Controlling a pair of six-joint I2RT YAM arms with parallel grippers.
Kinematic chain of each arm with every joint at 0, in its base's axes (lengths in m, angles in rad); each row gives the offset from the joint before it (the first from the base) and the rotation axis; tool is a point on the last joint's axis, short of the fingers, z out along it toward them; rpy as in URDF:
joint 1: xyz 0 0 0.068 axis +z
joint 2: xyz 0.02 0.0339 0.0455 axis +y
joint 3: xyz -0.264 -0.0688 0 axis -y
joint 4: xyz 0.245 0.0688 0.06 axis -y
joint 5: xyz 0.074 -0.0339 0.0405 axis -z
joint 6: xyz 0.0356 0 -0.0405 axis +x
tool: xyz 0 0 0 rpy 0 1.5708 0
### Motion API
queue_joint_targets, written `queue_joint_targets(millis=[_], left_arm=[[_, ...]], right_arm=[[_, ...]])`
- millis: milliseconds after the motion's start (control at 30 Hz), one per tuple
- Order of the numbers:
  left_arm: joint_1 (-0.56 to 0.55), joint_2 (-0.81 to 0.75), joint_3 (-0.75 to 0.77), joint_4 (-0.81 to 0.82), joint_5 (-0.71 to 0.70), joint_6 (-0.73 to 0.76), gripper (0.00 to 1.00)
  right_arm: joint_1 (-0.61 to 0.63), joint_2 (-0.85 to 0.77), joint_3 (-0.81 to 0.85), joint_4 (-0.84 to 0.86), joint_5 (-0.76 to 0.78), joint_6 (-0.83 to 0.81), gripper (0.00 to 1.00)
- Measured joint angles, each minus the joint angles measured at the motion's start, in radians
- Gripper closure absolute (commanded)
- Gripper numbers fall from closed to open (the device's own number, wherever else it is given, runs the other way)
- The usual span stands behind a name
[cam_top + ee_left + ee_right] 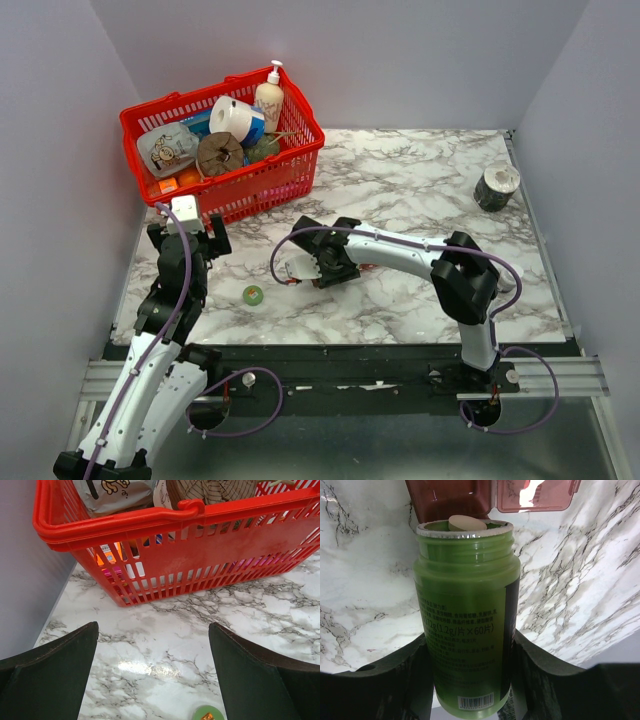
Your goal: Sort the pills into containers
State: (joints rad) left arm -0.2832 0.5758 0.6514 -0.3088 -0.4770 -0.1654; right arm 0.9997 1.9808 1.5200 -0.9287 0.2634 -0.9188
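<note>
My right pincer [469, 637] is clenched on the green translucent plastic pill bottle [465, 580], its mouth aimed at the dark red-brown plastic compartment strip [450, 500] mid-counter [580, 580]. A round beige tablet [466, 524] sits at the lip, so I'd tilt slowly. Meanwhile my left pincer [152, 630] hangs released.

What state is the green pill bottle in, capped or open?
Open. The green pill bottle has no cap on; a tan tablet sits at its foil-rimmed mouth.
</note>
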Motion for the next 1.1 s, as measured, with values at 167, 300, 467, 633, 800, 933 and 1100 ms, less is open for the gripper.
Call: queue_joint_targets(millis=[167,300,467,633,800,933,1100], left_arm=[[0.0,-0.002,0.0,0.0,0.0,0.0,0.01],[0.0,-0.003,0.0,0.0,0.0,0.0,0.01],[0.0,-0.005,0.0,0.0,0.0,0.0,0.01],[0.0,-0.005,0.0,0.0,0.0,0.0,0.01],[0.0,-0.006,0.0,0.0,0.0,0.0,0.01],[0.0,-0.006,0.0,0.0,0.0,0.0,0.01],[0.0,-0.006,0.0,0.0,0.0,0.0,0.01]], right_arm=[[0.008,0.003,0.003,-0.004,0.01,-0.001,0.99],[0.009,0.006,0.009,-0.008,0.016,-0.005,1.0],[0.009,0.009,0.013,-0.009,0.021,-0.007,0.99],[0.01,0.011,0.014,-0.009,0.022,-0.007,1.0],[0.01,0.011,0.014,-0.009,0.022,-0.006,1.0],[0.01,0.011,0.014,-0.008,0.021,-0.006,0.99],[0.01,0.011,0.014,-0.007,0.015,-0.005,0.99]])
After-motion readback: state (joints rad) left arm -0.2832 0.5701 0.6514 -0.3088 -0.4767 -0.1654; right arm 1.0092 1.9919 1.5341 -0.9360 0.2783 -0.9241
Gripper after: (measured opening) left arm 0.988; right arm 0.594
